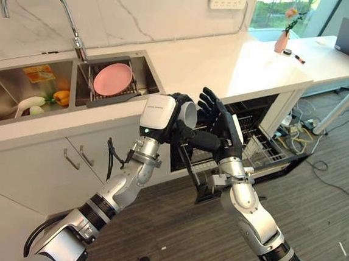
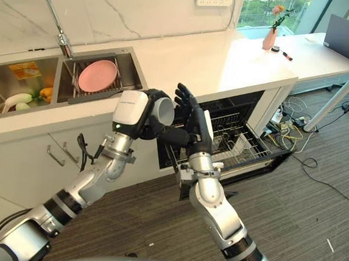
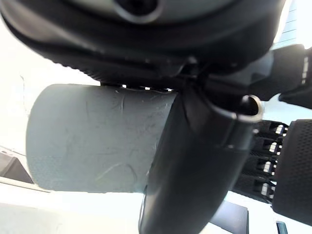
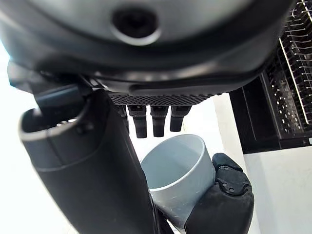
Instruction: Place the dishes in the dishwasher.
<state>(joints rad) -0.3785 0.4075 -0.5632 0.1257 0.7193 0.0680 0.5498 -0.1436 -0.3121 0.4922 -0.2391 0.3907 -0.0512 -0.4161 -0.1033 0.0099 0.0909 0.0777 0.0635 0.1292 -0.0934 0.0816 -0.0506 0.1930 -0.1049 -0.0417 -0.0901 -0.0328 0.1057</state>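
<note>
Before open dishwasher [image 1: 265,138], left hand [image 1: 178,122] gripping grey cup [image 4: 178,170], no legible print

Pale grey cup [image 4: 178,170], pink plate [image 1: 113,79]

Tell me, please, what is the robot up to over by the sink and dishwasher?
It is holding a pale grey cup in its left hand, in the air in front of the open dishwasher. Its right hand is raised right beside the cup with fingers straight, not gripping it. A pink plate sits in the sink, so loading is not finished.
</note>
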